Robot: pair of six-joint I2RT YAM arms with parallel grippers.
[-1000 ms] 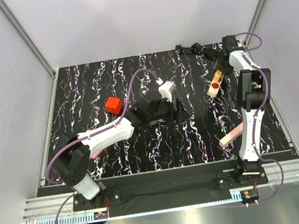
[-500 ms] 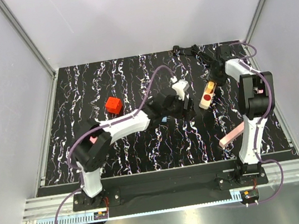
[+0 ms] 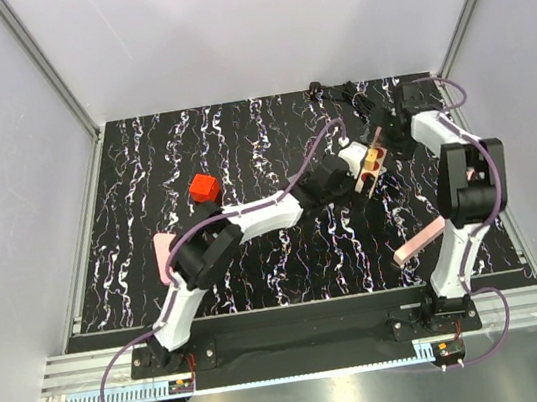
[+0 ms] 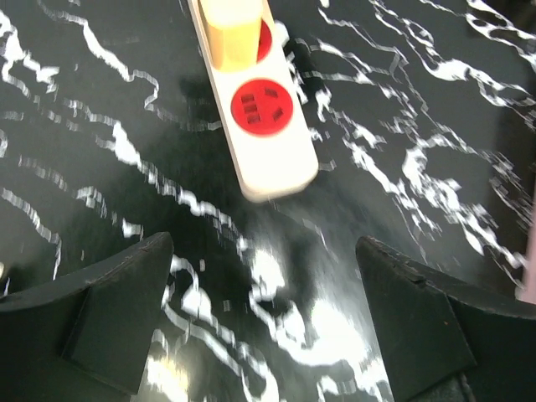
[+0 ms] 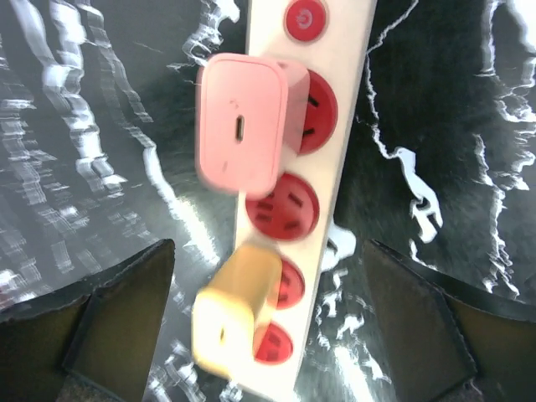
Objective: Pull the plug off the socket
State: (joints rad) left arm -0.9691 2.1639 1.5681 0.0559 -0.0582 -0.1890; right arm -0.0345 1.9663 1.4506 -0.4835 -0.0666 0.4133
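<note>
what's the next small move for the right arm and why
Probably draw the right gripper back to the right, away from the socket, still open: its jaws stand open and empty above the socket, where the pink plug sits in an outlet; the left gripper is open too.

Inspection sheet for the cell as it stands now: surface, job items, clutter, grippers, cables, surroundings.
Surface: black table, white marbling, some glare.
Job's things: beige socket lying flat; pink plug and yellow plug both seated in it.
Clutter: red cube; pink bar by the right arm; pink flat piece partly behind the left arm.
Grippers: left gripper open, off the socket's end; right gripper open over the plugs, holding nothing.
Cables: purple cables along both arms; black cable bundle at the far edge.
Surroundings: white walls, metal frame posts.
</note>
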